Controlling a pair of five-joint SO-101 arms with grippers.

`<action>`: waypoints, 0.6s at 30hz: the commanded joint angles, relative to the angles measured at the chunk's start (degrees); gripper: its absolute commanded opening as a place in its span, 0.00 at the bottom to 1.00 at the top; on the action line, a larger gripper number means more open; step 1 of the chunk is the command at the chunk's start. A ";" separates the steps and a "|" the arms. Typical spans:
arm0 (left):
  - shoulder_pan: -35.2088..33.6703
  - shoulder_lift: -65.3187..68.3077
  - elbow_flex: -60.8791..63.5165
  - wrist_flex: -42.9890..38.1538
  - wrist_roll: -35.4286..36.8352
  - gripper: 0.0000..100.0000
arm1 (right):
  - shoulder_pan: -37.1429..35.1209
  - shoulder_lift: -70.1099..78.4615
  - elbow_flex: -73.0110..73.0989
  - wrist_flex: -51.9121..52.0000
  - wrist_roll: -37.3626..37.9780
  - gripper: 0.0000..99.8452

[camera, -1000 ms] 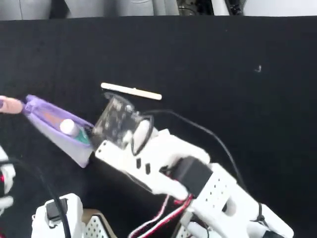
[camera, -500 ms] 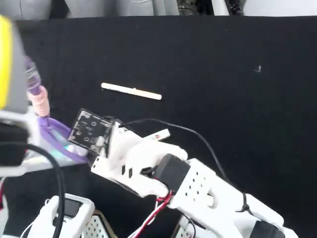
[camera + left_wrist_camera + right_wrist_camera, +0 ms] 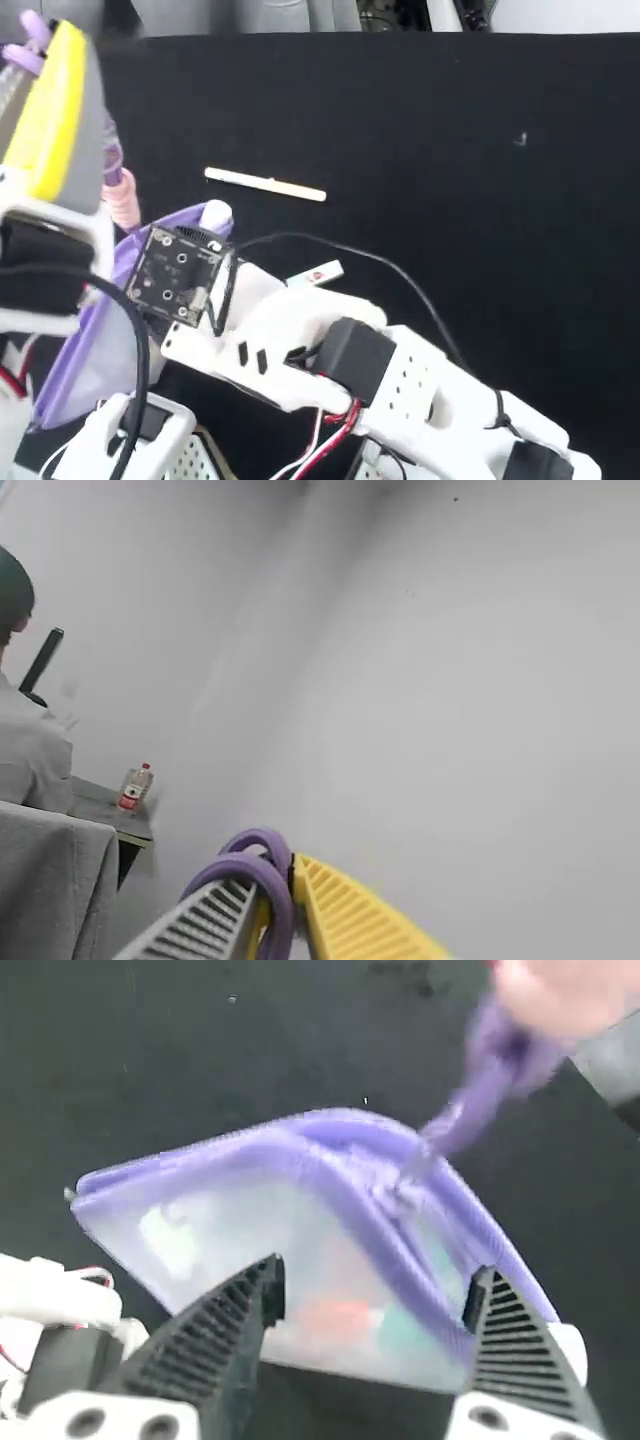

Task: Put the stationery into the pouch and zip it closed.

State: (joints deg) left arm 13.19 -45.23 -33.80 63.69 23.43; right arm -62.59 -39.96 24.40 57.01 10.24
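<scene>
Pinching the purple strap (image 3: 250,860) between closed fingers (image 3: 350,920), the left gripper (image 3: 288,878) held the pouch (image 3: 230,1230) up near the table's (image 3: 450,150) left edge. The right gripper (image 3: 370,1295) stood open, one finger either side of the pouch, its clear side showing orange and green items (image 3: 335,1315). A pale stick (image 3: 265,185) lay farther back; a small white tag's (image 3: 316,272) red print was unreadable.

a robotics lab or workroom, by the look of it. the table (image 3: 480,200) is covered in plain black cloth. behind the right gripper (image 3: 378,1272), the white printed arm (image 3: 420,385) carries loose red wires (image 3: 328,432) and a bare circuit board (image 3: 175,275). past the left gripper (image 3: 288,865) rises a blank white wall (image 3: 450,680); off to its side, a desk (image 3: 112,818) holds a small bottle (image 3: 133,786).
</scene>
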 commanded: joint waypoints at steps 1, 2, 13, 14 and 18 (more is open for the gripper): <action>2.51 0.18 2.59 -1.76 -0.70 0.03 | -0.18 -0.31 -2.33 1.76 -0.26 0.29; 2.07 0.18 3.03 -1.76 -0.70 0.03 | 0.62 -0.31 -1.80 2.46 -0.26 0.29; -3.82 -0.09 3.03 -1.76 -2.02 0.03 | 13.10 -3.38 -0.84 12.48 -0.18 0.29; -3.82 -0.44 3.03 -1.76 -3.16 0.03 | 14.24 -5.05 -0.92 13.54 0.44 0.29; -3.82 -3.96 3.03 -1.93 -5.54 0.03 | 18.29 -15.08 -0.92 16.79 8.00 0.29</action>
State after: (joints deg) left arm 9.85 -46.20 -30.64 63.69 20.18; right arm -48.44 -45.41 24.40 71.08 12.09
